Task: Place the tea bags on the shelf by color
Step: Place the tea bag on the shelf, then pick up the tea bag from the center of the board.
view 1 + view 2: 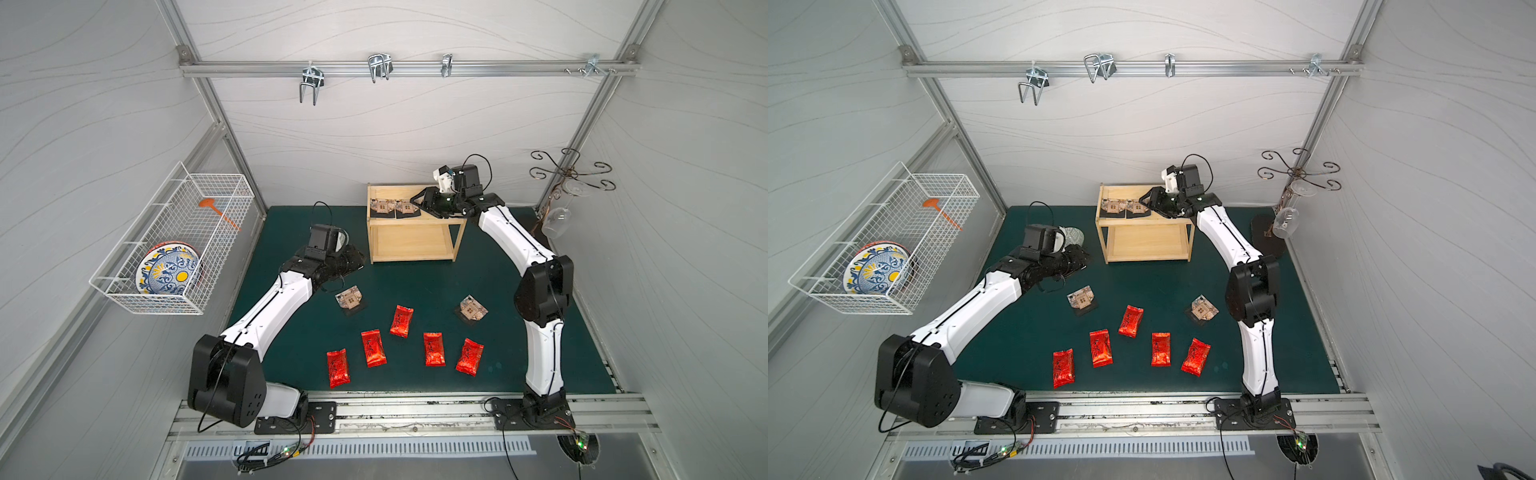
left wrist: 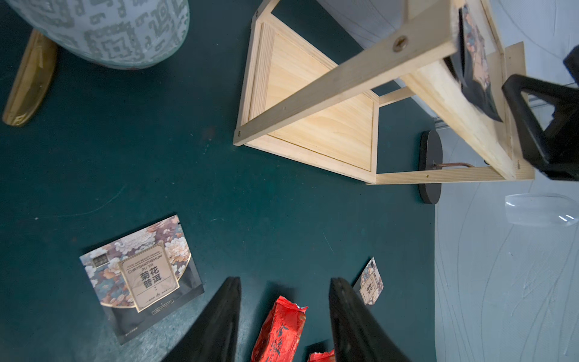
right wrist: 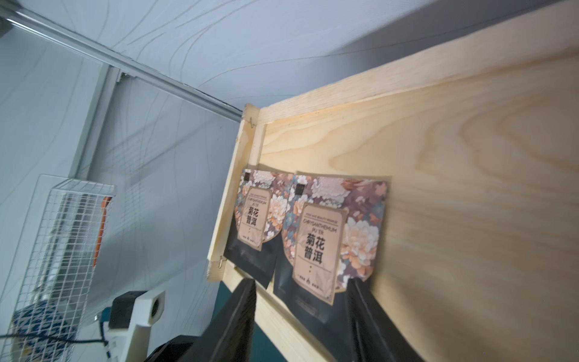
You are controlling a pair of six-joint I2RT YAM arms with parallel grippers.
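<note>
Tea bags (image 1: 382, 206): two beige on shelf (image 1: 415, 222) top tier; two beige, five red on surface (image 1: 415, 286).
My right gripper (image 3: 302, 283): jaws apart over a shelved bag, holding nothing.
My left gripper (image 2: 285, 280): jaws apart, empty.
Nearest beige bag (image 1: 349, 298): just base-ward of left gripper; I judge that arm closer.

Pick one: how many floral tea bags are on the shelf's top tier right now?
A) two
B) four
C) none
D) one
A: two floral bags lie side by side on the top tier of the shelf; the other two are on the mat.
</note>
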